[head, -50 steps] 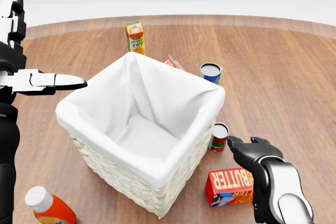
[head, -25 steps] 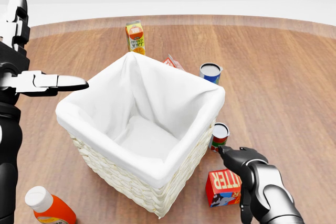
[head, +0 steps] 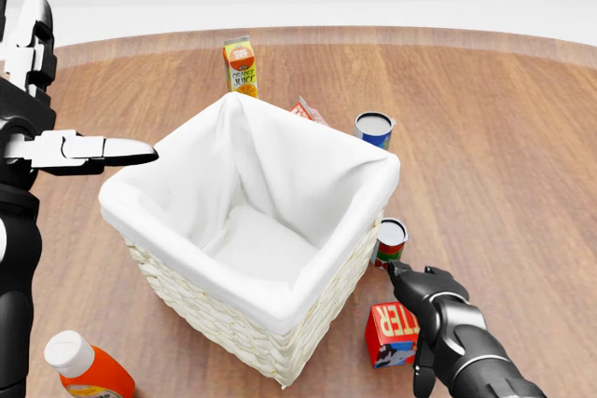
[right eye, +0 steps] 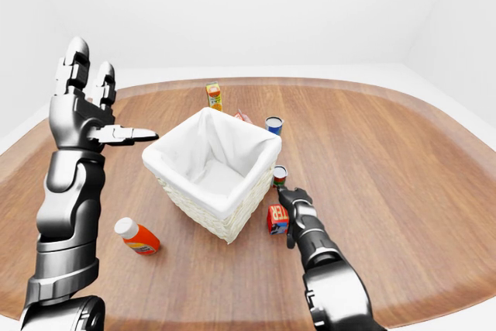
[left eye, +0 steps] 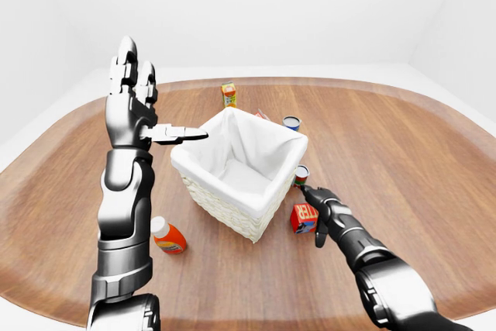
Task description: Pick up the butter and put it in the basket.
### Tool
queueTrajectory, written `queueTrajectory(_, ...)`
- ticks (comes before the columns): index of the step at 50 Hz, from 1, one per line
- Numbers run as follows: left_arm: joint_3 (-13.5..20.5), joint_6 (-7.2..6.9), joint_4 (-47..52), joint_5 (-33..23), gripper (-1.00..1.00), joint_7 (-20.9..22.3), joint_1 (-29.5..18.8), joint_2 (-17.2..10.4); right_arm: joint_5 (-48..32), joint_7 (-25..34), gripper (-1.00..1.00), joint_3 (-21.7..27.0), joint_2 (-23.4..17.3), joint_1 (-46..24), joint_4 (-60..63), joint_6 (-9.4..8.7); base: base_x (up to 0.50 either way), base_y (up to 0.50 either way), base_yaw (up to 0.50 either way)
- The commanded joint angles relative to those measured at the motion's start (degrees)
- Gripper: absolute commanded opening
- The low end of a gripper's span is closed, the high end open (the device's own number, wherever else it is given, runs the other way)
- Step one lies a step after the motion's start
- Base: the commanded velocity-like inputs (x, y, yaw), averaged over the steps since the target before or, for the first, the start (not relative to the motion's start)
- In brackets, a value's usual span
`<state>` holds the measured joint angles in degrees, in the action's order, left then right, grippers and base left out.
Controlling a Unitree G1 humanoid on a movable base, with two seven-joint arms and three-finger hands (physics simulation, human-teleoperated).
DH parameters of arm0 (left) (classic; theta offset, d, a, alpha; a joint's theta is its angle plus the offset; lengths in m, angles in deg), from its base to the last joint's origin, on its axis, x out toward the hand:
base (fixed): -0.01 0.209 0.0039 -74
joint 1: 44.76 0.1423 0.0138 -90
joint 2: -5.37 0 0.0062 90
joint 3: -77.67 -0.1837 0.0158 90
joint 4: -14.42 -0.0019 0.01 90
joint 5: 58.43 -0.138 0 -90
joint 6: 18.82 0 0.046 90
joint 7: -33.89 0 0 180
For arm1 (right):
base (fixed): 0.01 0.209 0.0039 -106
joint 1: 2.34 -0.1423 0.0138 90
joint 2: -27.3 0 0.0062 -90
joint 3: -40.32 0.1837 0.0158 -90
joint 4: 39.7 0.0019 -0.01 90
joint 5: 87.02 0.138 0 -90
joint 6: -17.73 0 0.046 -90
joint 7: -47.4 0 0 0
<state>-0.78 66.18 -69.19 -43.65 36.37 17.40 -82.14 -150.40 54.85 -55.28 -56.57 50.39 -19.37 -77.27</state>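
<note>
While your right hand [head: 431, 309] covered the butter [head: 392, 331], its fingers looked spread, gripping nothing. You needed both side faces pinched squarely; the basket [head: 177, 207] waited at ten o'clock.

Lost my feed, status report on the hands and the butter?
Left robot hand open, raised. Right robot hand open against the red butter box, no grip yet. Butter on the wooden table beside the white-lined wicker basket; small red can close by.

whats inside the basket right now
Only the white cloth liner shows inside the basket; no items. The near inner wall, at the head view's bottom, is hidden by the rim.
</note>
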Motion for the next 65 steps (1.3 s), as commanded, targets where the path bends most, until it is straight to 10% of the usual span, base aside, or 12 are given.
queueTrajectory(1,0.0,0.0,-0.6,0.0,1.0,0.1,0.1,0.1,1.7,-4.5,1.0,-1.2,1.0,-1.4,-6.5,0.0,0.0,0.0,0.0)
queueTrajectory(13,0.2,0.0,-1.6,0.2,1.0,0.3,0.2,-0.1,0.4,-5.5,1.0,-1.3,1.8,-1.5,-8.3,0.0,0.0,0.0,0.0)
queueTrajectory(15,0.2,0.0,-1.6,0.2,1.0,0.3,0.2,-0.1,0.2,-5.9,-0.55,-1.2,1.8,-1.3,-8.3,0.0,0.0,0.0,0.0)
queueTrajectory(16,0.2,0.0,-1.6,0.2,1.0,0.3,0.2,-0.1,0.1,-6.1,-1.0,-1.2,1.8,-1.2,-8.3,0.0,0.0,0.0,0.0)
queueTrajectory(50,0.3,0.0,-2.3,0.5,1.0,0.1,0.2,-0.3,0.9,-4.9,-1.0,-1.6,0.5,0.1,-3.9,0.0,0.0,0.0,0.0)
queueTrajectory(65,0.5,0.0,-1.1,0.7,1.0,-0.1,0.6,-0.4,-9.1,14.4,-1.0,0.2,-3.4,10.2,25.2,0.0,0.0,0.0,0.0)
